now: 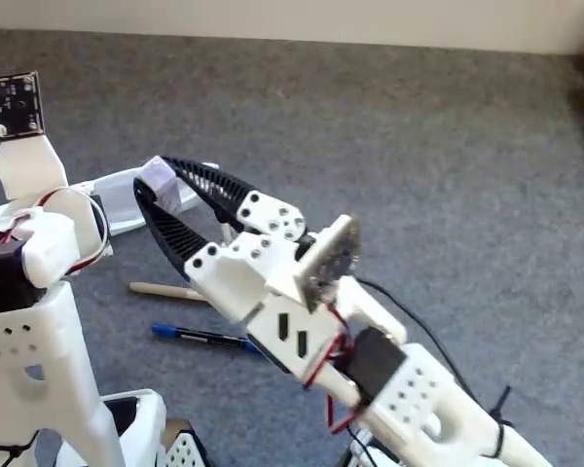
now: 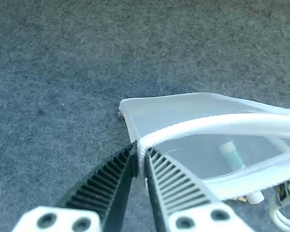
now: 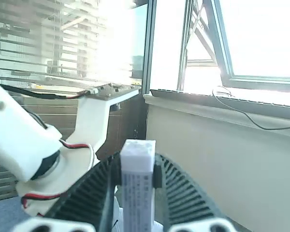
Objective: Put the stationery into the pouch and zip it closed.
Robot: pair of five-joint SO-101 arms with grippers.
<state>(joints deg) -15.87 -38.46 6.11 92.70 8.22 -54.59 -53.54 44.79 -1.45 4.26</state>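
My right gripper hangs above the grey carpet, shut on a white eraser. In the right wrist view the eraser stands upright between the black fingers, tilted up toward a window. My left gripper is shut on the zip edge of the translucent white mesh pouch, whose mouth gapes open. A small green-and-white item lies inside it. From above, the pouch shows just behind the eraser, beside the left arm.
A wooden pencil and a blue pen lie on the carpet under the right arm. A circuit board sits on the left arm's wrist. Open carpet spreads to the right and back.
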